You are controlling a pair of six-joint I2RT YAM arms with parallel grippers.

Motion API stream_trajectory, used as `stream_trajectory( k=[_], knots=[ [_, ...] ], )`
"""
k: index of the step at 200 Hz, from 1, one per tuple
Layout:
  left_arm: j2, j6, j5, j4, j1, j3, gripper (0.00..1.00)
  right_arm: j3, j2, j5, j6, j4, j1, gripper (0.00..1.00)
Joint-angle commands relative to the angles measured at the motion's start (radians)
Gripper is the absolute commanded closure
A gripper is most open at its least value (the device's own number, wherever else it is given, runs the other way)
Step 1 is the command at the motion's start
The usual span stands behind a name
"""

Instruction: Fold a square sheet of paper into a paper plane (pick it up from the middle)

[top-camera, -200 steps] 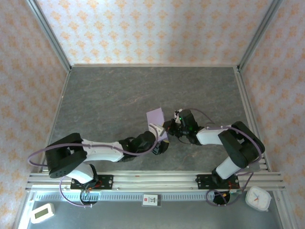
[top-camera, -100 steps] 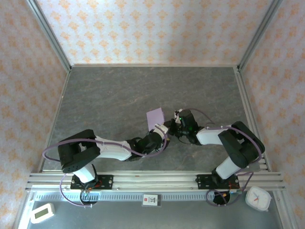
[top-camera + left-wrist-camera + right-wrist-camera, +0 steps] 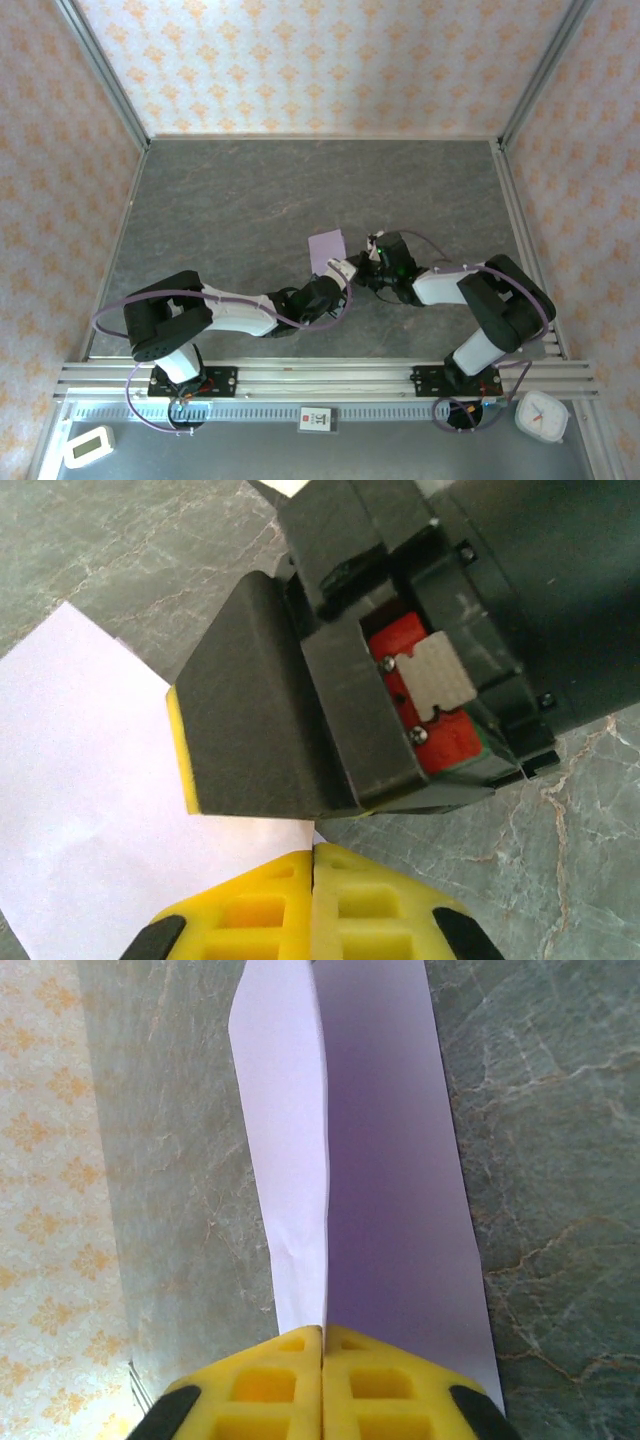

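Note:
The square sheet of paper (image 3: pixel 326 246) is pale lilac and stands folded along a centre crease in the middle of the table. In the right wrist view the crease of the paper (image 3: pixel 380 1160) runs straight into the seam of my right gripper (image 3: pixel 322 1332), which is shut on it. My right gripper (image 3: pixel 358 268) meets my left gripper (image 3: pixel 345 270) at the sheet's right edge. In the left wrist view my left gripper (image 3: pixel 313 852) has its yellow tips pressed together on the edge of the paper (image 3: pixel 80 810), just below the right gripper's black finger (image 3: pixel 260 710).
The grey marbled tabletop (image 3: pixel 230 200) is walled by patterned panels. A metal rail (image 3: pixel 320 378) runs along the near edge. A white timer (image 3: pixel 88 446) lies at the bottom left and a small clock (image 3: pixel 541 415) at the bottom right.
My left gripper moved slightly at the paper's right edge and closed from open to shut. The right gripper and the sheet stayed in place.

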Motion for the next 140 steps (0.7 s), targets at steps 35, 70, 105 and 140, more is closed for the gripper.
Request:
stream_trajectory(
  k=[35, 70, 105, 140],
  knots=[
    [-0.074, -0.051, 0.106, 0.076, 0.038, -0.058, 1.00, 0.009, -0.093, 0.088, -0.061, -0.122, -0.014, 0.54],
    [-0.126, -0.084, 0.198, 0.106, 0.053, -0.105, 1.00, 0.035, -0.198, 0.156, -0.128, -0.254, -0.087, 0.54],
    [-0.126, -0.114, 0.269, 0.124, 0.060, -0.128, 1.00, 0.183, -0.133, 0.074, -0.249, -0.349, -0.106, 0.75],
    [-0.118, -0.134, 0.282, 0.140, 0.067, -0.147, 1.00, 0.299, 0.004, -0.011, -0.283, -0.351, -0.089, 0.90]
  ],
)
